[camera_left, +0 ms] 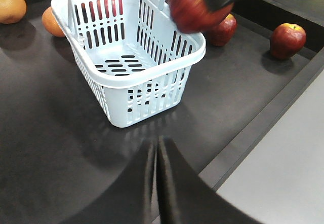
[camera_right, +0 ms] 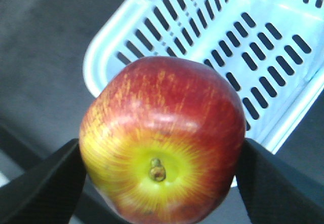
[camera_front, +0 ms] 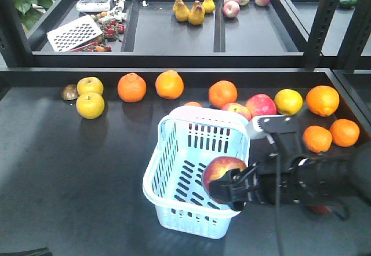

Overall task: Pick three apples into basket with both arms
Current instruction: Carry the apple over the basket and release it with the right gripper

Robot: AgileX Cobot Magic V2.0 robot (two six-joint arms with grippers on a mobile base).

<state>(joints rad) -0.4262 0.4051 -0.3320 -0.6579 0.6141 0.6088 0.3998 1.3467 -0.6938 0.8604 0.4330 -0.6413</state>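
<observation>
My right gripper (camera_front: 230,185) is shut on a red apple (camera_front: 222,171) with a yellow patch round its stem. It holds the apple over the right rim of the pale blue basket (camera_front: 174,152). In the right wrist view the apple (camera_right: 162,133) fills the space between both black fingers (camera_right: 45,183), with the basket (camera_right: 116,36) below. Two more apples (camera_front: 236,110) (camera_front: 261,104) lie behind the basket. In the left wrist view nothing shows inside the basket (camera_left: 131,82), and my left gripper (camera_left: 156,150) is shut and holds nothing, low over the table in front of it.
Oranges (camera_front: 131,87) and yellow-green fruits (camera_front: 91,105) lie in a row behind and to both sides of the basket. Trays (camera_front: 174,44) at the back hold pears, peaches and a grater. The table's front edge (camera_left: 263,127) runs just right of my left gripper.
</observation>
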